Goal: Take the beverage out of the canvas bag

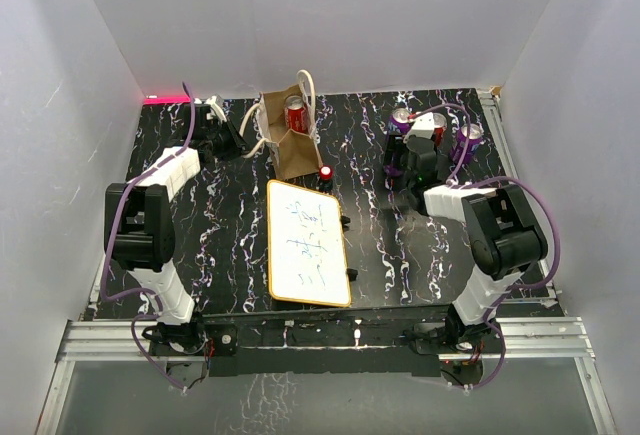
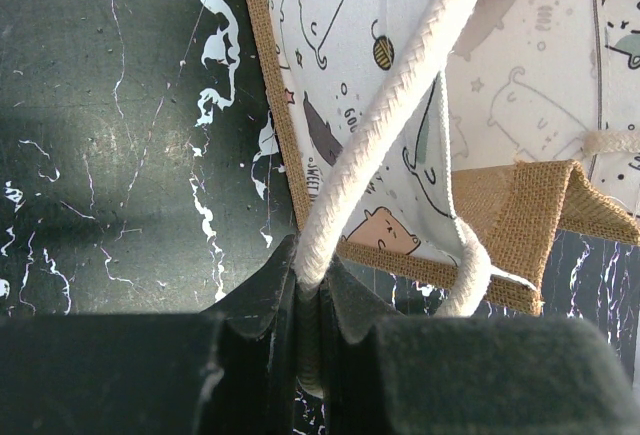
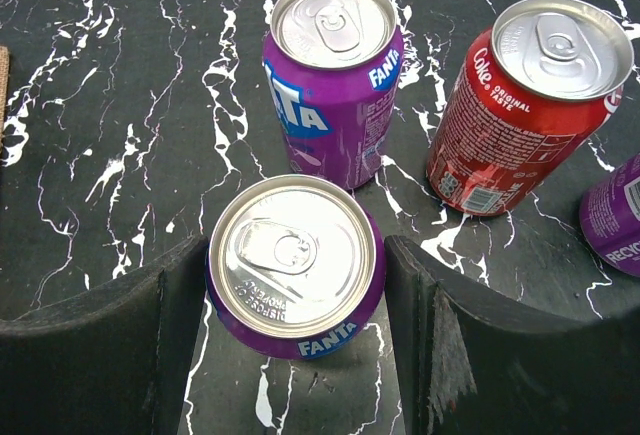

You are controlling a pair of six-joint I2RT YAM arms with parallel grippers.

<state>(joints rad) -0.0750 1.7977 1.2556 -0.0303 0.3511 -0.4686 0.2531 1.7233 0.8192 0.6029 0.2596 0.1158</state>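
Observation:
The canvas bag (image 1: 290,147) stands at the table's back middle, its mouth open, with a red can (image 1: 296,113) upright inside. My left gripper (image 1: 238,141) is at the bag's left side; in the left wrist view it (image 2: 315,277) is shut on a cream rope handle (image 2: 400,105), beside the burlap rim (image 2: 520,205). My right gripper (image 1: 412,160) is far right of the bag. In the right wrist view it (image 3: 296,260) has both fingers against a purple Fanta can (image 3: 295,270) standing on the table.
Behind the held can stand another purple Fanta can (image 3: 335,75), a red Coke can (image 3: 520,105) and a purple can (image 3: 615,220) at the right edge. A whiteboard (image 1: 308,243) lies at centre front. A small red-topped object (image 1: 326,172) sits by the bag.

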